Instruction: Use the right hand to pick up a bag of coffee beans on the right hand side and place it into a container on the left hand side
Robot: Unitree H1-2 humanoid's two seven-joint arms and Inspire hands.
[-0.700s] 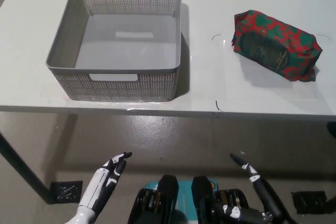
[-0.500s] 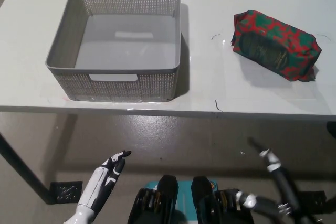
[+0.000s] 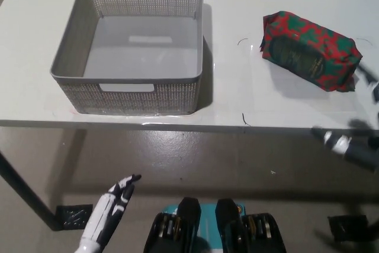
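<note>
Now the black right hand point(image 3: 349, 145), blurred so its fingers' state cannot be told, is raised at the counter point(image 3: 237, 93) edge; the red-and-green patterned coffee bag point(image 3: 310, 50) lies up-left of it, long axis diagonal.

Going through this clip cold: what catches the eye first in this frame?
The red-and-green coffee bag lying on the right of the white table stands out most. A grey mesh basket sits empty on the left. The black right hand, blurred, is at the right edge across the table edge, with fingers by the bag's right end; the white left hand rests low at lower left.
</note>
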